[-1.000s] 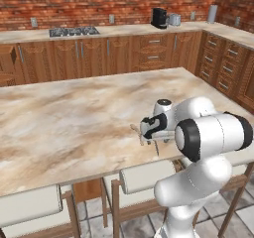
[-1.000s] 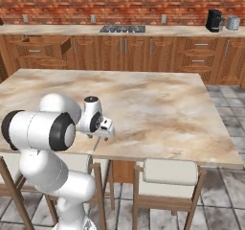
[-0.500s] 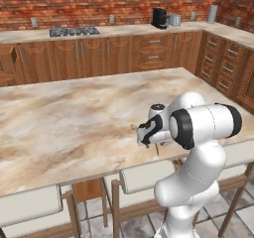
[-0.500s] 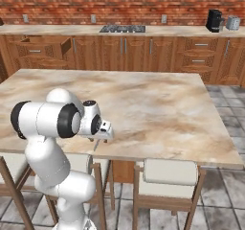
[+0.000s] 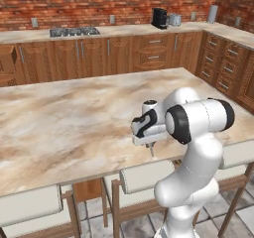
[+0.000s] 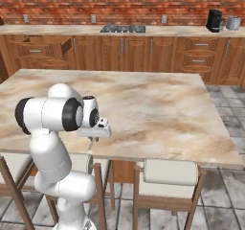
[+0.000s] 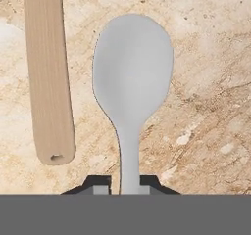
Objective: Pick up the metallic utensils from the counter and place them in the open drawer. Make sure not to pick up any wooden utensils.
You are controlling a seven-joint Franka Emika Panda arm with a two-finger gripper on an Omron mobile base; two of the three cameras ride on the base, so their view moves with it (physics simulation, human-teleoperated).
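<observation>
The big marbled island counter (image 5: 74, 118) has the robot's gripper (image 7: 129, 186) down near its front edge, and the open drawer (image 6: 45, 44) is far off by the brick wall. In the hand view the jaws are around the thin neck of the silver spoon (image 7: 132, 82), with the wooden utensil (image 7: 48, 77) lying just beside it. The spoon could slip or swing because its neck is thin, or bump the wooden stick on the way up; I can read 0 words or labels anywhere.

We stood in a home kitchen: brick wall (image 5: 74, 6), carved wooden cabinets (image 6: 201, 56), gas hob (image 6: 122, 28), coffee maker (image 5: 159, 18), marbled island counter (image 5: 74, 118), stools (image 6: 170, 174).
</observation>
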